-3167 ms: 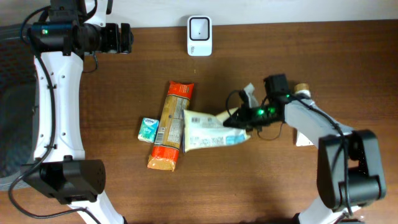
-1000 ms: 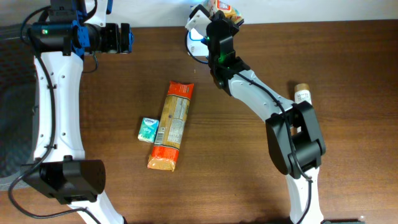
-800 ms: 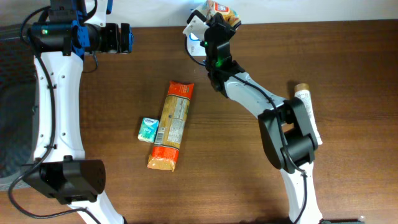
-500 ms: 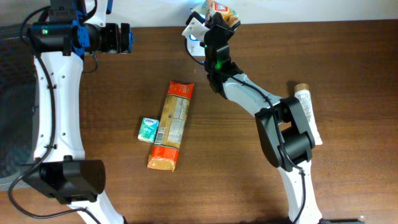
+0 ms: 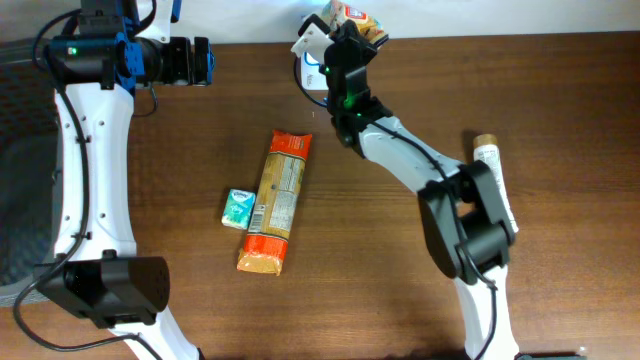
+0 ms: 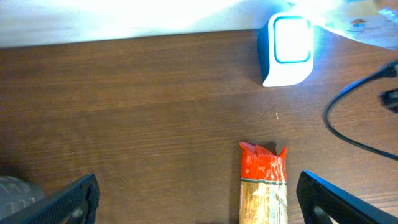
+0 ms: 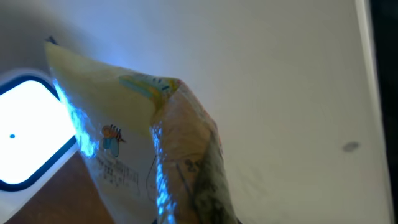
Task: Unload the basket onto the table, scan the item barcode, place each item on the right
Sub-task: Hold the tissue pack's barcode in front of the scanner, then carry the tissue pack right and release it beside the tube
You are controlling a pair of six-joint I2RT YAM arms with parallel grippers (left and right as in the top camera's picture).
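The right gripper [image 5: 338,38] is reaching out to the far edge of the table [image 5: 360,270], clamped shut on a crinkly white pouch [image 7: 146,158] that carries some yellow and blue print. The pouch sticks up out of the jaws and tilts over the scanner [image 6: 286,46], which sits just below and a little to the side of that hand. Its window glows bright white-blue, and the light catches the nearest edge of the pouch. From the wrist view I cannot tell whether a barcode faces the window; the print is too blurred. The left gripper [image 6: 198,186] hangs over the wood with its jaws spread as wide as they go and nothing between them. The scanner lies ahead of it and off to one side, well apart from its fingers [image 6: 65,199]. Just in front of that open hand is the torn red top of a long orange packet [image 5: 275,200], lying flat, with a small teal pack [image 5: 238,208] just beside its lower half. Well away from both hands, next to the right arm's elbow, lies a white tube [image 5: 488,155], partly hidden behind the arm.
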